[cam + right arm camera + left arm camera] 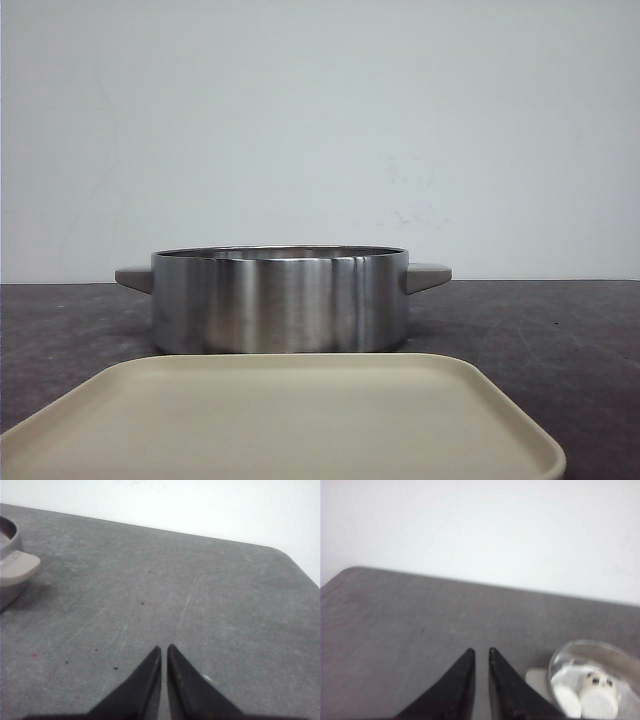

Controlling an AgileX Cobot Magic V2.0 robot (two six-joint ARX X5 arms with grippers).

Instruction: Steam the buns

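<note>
Dark grey mottled surface (560,330) under everything, backed by a plain white wall. Nearest the front camera, a beige square plate (280,420) with rounded corners, bare on top, likely the spot the food was served from. Just behind it, a brushed steel pot (280,300) with two stubby grey handles, lid off, standing centred within reach of both arms, presumably so either one can drop things in; hard to tell whether pot and plate touch or merely sit close. Pot walls hide the contents from the front, but seen from the left wrist, the buns (599,696): one white dome with a black panda face sitting inside the steel rim, another pale rounded shape touching it beside, more possibly cut off by the picture edge. So at least part of the loading looks done; the full count cannot be confirmed. No lid visible anywhere. Left claw (481,652) hanging above bare surface beside the pot, black tips pressed almost together with only a sliver between, gripping nothing. Right claw (164,647) likewise nearly closed and empty, hovering over open surface on the other side, one grey pot handle near it. Both clear of the pot, the right one parked, the left one moving.
</note>
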